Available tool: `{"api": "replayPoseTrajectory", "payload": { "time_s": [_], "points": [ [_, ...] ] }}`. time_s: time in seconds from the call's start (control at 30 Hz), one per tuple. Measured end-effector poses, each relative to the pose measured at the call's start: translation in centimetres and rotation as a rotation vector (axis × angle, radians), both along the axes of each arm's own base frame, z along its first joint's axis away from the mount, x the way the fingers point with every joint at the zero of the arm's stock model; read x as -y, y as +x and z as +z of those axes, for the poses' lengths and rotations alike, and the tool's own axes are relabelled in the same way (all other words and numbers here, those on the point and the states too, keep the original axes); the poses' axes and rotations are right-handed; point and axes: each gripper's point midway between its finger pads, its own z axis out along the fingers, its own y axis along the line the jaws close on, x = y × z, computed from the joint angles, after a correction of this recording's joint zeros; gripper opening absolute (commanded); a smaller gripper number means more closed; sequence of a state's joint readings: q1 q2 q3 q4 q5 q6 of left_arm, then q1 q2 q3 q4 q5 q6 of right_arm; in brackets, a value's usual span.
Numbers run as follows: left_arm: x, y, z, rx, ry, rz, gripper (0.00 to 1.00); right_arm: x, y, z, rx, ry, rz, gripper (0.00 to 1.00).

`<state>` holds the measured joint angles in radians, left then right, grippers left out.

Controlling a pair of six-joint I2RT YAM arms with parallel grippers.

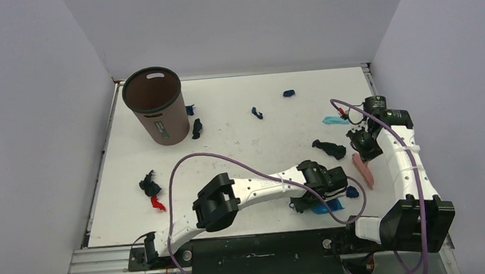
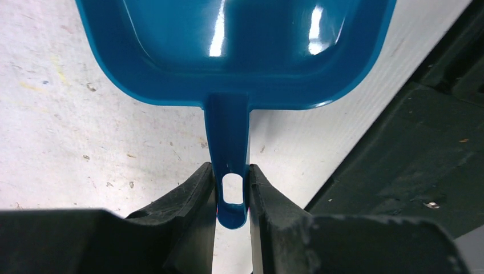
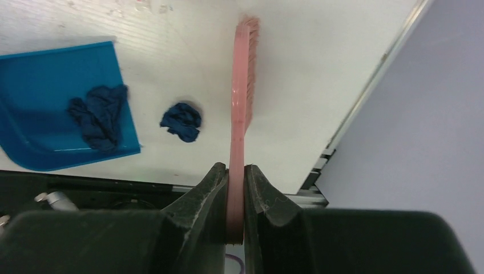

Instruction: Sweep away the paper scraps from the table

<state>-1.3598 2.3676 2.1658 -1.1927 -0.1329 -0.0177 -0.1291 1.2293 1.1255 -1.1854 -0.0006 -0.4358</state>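
Note:
Several dark navy paper scraps lie on the white table (image 1: 240, 144): by the bin (image 1: 197, 129), at the back (image 1: 257, 113) (image 1: 289, 93), mid-right (image 1: 329, 148) and left (image 1: 149, 183). My left gripper (image 1: 307, 202) (image 2: 231, 197) is shut on the handle of the blue dustpan (image 1: 329, 207) (image 2: 234, 51), near the front edge. In the right wrist view one scrap (image 3: 100, 117) lies in the dustpan (image 3: 34, 85) and another (image 3: 181, 121) (image 1: 352, 192) lies between it and the brush. My right gripper (image 1: 365, 148) (image 3: 235, 200) is shut on the pink brush (image 1: 363, 170) (image 3: 240, 108).
A brown bin (image 1: 153, 105) stands at the back left. A red scrap (image 1: 157, 202) lies at the left and a cyan bit (image 1: 333, 120) at the right. The metal rail (image 1: 235, 245) runs along the near edge; grey walls stand around the table.

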Motion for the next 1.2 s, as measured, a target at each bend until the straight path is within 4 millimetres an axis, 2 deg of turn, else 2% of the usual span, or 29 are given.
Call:
{"api": "replayPoseTrajectory", "payload": {
  "time_s": [0.1,0.33,0.6,0.77,0.93,1.03,1.1,1.2],
  "points": [
    [-0.4,-0.1,-1.1,-0.01,0.041,-0.009,0.0,-1.2,0.2,-0.4,-0.014,0.056,0.006,0.05],
    [0.7,0.0,-1.1,-0.018,0.021,-0.024,0.0,-2.9,0.0,-0.5,-0.035,0.147,0.028,0.05],
    [1.4,0.1,-1.2,-0.022,0.005,-0.028,0.0,-6.4,-0.2,1.9,-0.03,0.333,0.128,0.05],
    [1.9,0.4,-1.8,-0.008,-0.021,-0.024,0.0,-7.3,0.0,3.7,-0.006,0.376,0.152,0.05],
    [1.0,0.5,-2.9,-0.008,-0.017,-0.002,0.0,-7.0,0.9,5.7,0.048,0.359,0.148,0.05],
    [0.8,0.6,-2.8,-0.008,-0.02,0.006,0.0,-5.4,2.0,6.7,0.094,0.268,0.113,0.05],
    [0.7,0.6,-2.7,-0.008,-0.021,0.006,0.0,-3.7,2.2,6.5,0.1,0.18,0.079,0.05],
    [0.5,0.6,-2.5,-0.005,-0.014,-0.004,0.0,-1.9,1.1,4.7,0.047,0.085,0.043,0.05]
  ]
}}
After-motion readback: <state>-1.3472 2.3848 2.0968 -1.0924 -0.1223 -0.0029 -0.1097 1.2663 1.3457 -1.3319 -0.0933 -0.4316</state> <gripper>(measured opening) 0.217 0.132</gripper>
